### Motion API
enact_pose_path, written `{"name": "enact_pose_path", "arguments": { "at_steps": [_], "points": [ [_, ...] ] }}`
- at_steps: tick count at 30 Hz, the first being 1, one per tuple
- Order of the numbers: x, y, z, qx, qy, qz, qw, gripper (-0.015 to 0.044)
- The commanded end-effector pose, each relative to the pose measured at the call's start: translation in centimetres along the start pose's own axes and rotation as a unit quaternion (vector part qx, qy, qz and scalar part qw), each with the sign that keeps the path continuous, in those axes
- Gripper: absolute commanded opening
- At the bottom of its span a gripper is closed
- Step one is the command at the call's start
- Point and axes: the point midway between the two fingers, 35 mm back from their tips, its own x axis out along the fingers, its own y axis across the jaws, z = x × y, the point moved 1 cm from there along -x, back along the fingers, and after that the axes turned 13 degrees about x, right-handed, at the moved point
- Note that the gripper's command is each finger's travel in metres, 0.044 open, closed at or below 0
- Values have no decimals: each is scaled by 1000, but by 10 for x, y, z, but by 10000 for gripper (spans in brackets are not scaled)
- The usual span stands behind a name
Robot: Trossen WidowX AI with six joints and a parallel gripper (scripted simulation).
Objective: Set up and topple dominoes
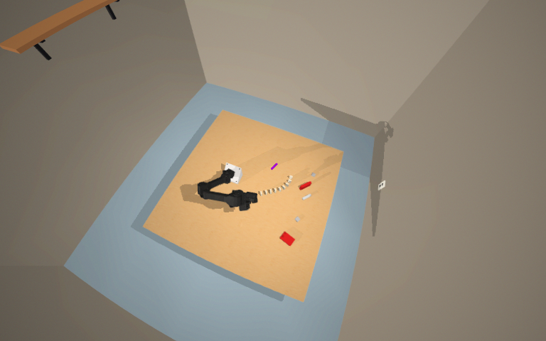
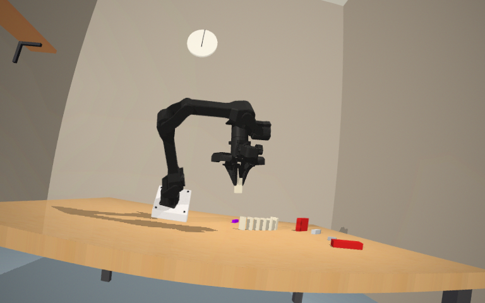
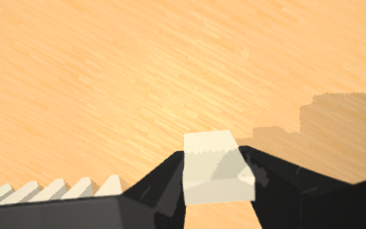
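My gripper (image 2: 239,182) (image 3: 211,157) points down and is shut on a cream domino (image 2: 238,188) (image 3: 212,164). It holds the domino upright, well above the table, over the near-left end of the row in the exterior view. In the top view the arm's head hides the held domino. A curved row of several cream dominoes (image 1: 275,190) (image 2: 257,223) stands on the table, curving away from the arm. Some of the row's dominoes (image 3: 111,186) show at the lower left in the wrist view, partly hidden by a finger.
A purple bar (image 1: 274,165) (image 2: 235,221) lies behind the row. Beyond the row's far side are an upright red block (image 1: 305,185) (image 2: 302,225), a white piece (image 1: 306,197) (image 2: 316,231) and small grey pieces (image 1: 313,174) (image 1: 297,219). A second red block (image 1: 286,238) (image 2: 346,244) lies farther off.
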Motion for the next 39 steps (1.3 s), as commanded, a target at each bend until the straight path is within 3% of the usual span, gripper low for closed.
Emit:
{"name": "enact_pose_path", "arguments": {
  "at_steps": [1, 4, 12, 27, 39],
  "points": [
    [3, 34, -40, -295, 20, -12, 955, 107],
    [4, 52, -71, -485, 30, -18, 874, 107],
    [6, 70, -119, -718, 45, -29, 694, 107],
    [6, 71, -121, -724, 45, -30, 688, 107],
    [59, 74, -122, -724, 46, -25, 688, 107]
  ]
}}
